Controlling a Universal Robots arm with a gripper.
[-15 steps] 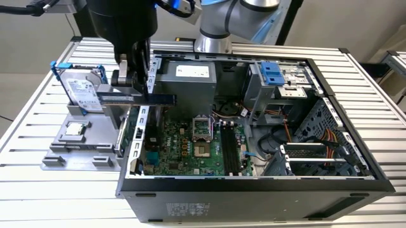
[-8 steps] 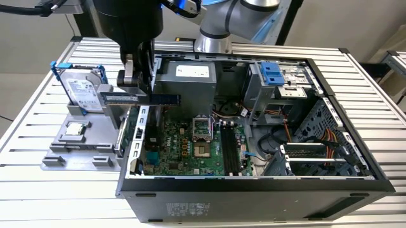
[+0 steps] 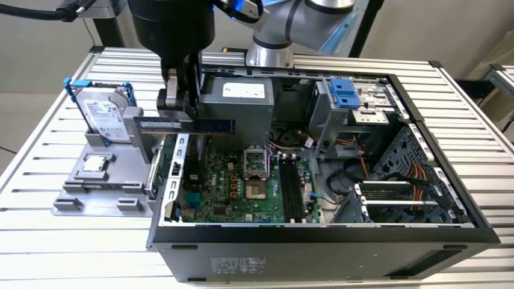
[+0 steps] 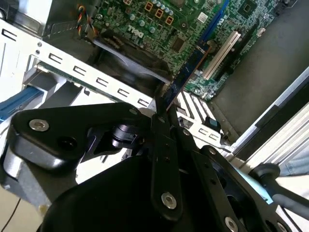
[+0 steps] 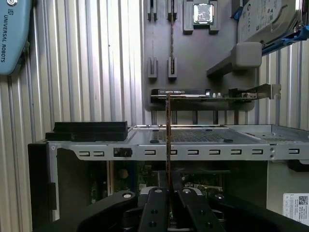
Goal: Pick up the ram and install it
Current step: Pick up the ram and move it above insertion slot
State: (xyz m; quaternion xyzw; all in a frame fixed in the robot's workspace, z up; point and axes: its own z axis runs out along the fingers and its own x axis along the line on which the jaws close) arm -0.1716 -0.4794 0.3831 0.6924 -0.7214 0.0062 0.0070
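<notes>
We see the gripper [image 5: 168,193] clenched on the ram [image 3: 210,125], edge-down above the open computer case [image 3: 321,241], likely for slotting.

The arm [image 3: 277,27] comes down from above, with its black wrist housing upright over the gripper [image 3: 180,113]. In both wrist views the two dark fingers [image 5: 155,208] are pressed together on the ram [image 5: 167,145]. The ram is pinched at the fingertips and lies level beneath the claw.
</notes>
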